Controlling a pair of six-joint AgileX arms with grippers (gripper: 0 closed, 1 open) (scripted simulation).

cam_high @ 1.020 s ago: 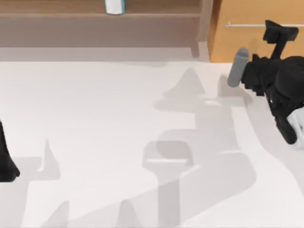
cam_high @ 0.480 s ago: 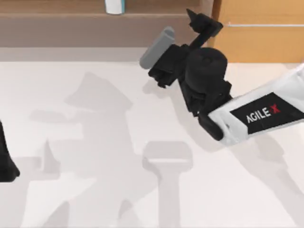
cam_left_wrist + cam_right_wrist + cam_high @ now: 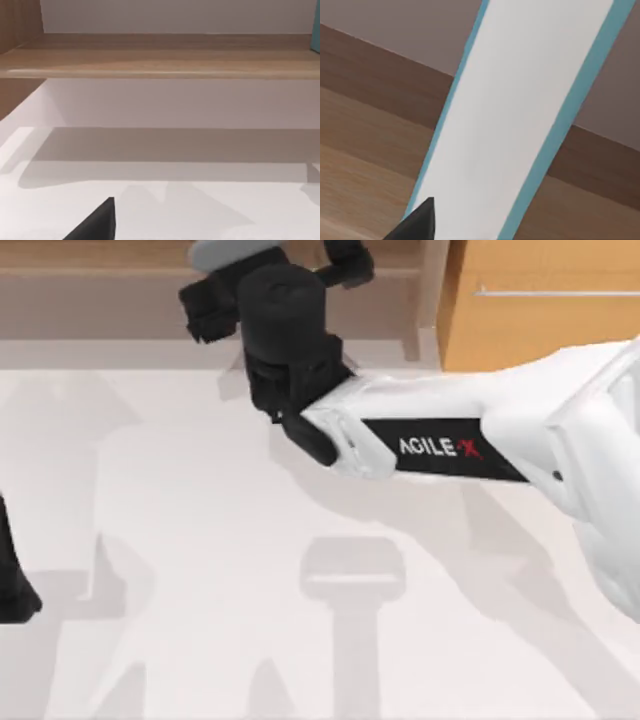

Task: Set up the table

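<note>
Since the earlier frames the right arm (image 3: 450, 440) had swung from beside the drawer unit (image 3: 540, 310) across to the shelf board (image 3: 100, 265), its white link now stretched over the back of the table (image 3: 200, 590). Its black wrist sat at the shelf's front edge, and the right gripper (image 3: 280, 255) reached in over the shelf, at the spot where the white and teal object had stood in the earlier top views. From the right wrist camera that white object with teal edges (image 3: 520, 110) loomed very close, standing on the wooden shelf board against the pale greyish wall, with one dark fingertip (image 3: 417, 222) in front of it. Whether the claw was open or closed around it, I could not tell.

The left arm (image 3: 12, 580) stayed parked at the table's left edge. Its wrist camera looked along the table toward the shelf board, with one dark fingertip (image 3: 95, 225) low in the picture; the state of the left claw could not be told either.

The table itself was a wide, plain matte white surface spreading in front of the shelf and the orange-wood drawer unit, marked by soft grey shadows of the arms. A pale wall rose behind the shelf.
</note>
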